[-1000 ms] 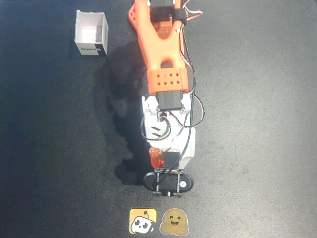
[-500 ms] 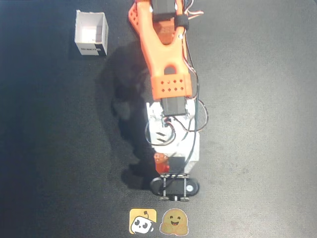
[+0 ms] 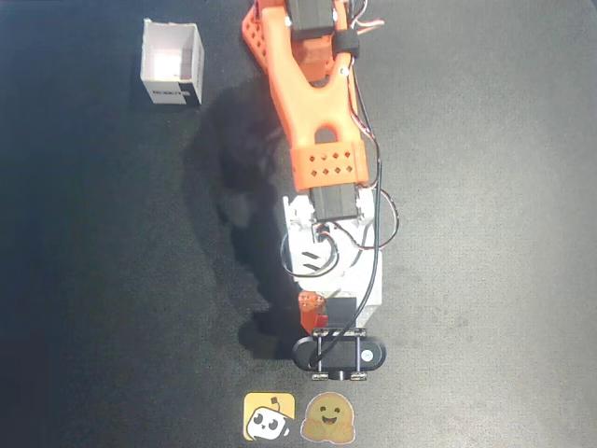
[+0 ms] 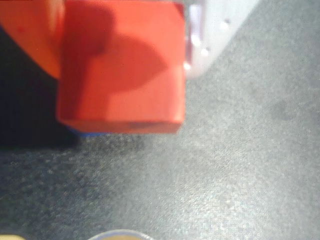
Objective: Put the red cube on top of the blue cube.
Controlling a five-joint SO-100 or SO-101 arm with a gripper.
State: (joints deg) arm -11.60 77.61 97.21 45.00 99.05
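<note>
Red cube (image 4: 122,65): plain, bright red, matte faces, sharp lower edge; fills the upper left of the wrist view, partly shaded. Clamped in the gripper (image 4: 122,30), with the orange finger (image 4: 30,35) against its left face and the white finger (image 4: 210,35) against its right face.

Blue cube (image 4: 87,133): only a thin blue sliver shows, directly beneath the red cube's lower-left edge. Whether the two cubes touch cannot be told.

Overhead view: the orange arm (image 3: 312,103) reaches down the frame; the gripper (image 3: 322,313) sits under the black wrist camera (image 3: 339,355), and a patch of red-orange shows at its left side; the blue cube is hidden.

White open-topped box (image 3: 172,63): well apart from the gripper, up and to the left.

Two stickers (image 3: 297,417): just below the gripper, on the dark table (image 3: 485,280).
</note>
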